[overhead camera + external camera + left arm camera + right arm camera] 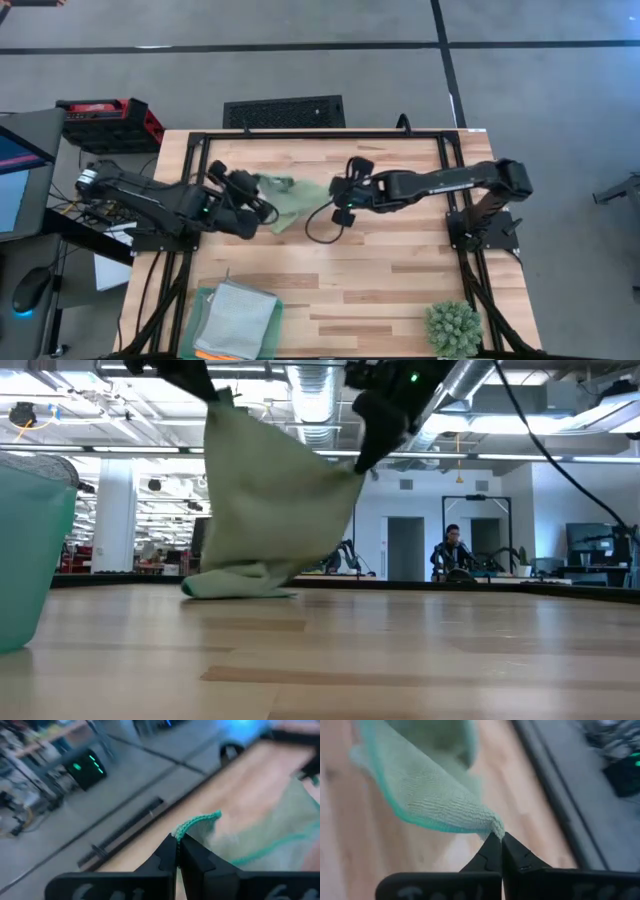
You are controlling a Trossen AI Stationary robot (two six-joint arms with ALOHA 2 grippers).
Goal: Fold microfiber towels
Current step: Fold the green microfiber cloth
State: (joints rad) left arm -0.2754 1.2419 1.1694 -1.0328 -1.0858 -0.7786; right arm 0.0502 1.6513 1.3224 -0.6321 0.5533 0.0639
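Wooden slats run the length of the table, which sits on a grey floor with a workshop hall visible beyond it in the low view. Over the far middle of the table the light green towel hangs between the two arms. The left gripper is clenched on one edge of it — the left wrist view shows a teal hem poking out from between the closed fingertips. The right gripper is pinched tight on another corner, seen in the right wrist view as a fold of cloth caught at the finger tips. From table height the towel drapes down like a sheet, its lower end bunched and resting on the wood, so it is lifted but not clear of the surface.

At the near left corner sits a green bin with a grey-blue towel lying on top and a sliver of orange towel at its near edge; a second grey-blue one cannot be made out. A spiky plant stands near the right corner.

By the look of it the job is at its start — the towels in the bin are still to be folded, and the green towel is only at the spreading stage, with its folds and its placing left to do.
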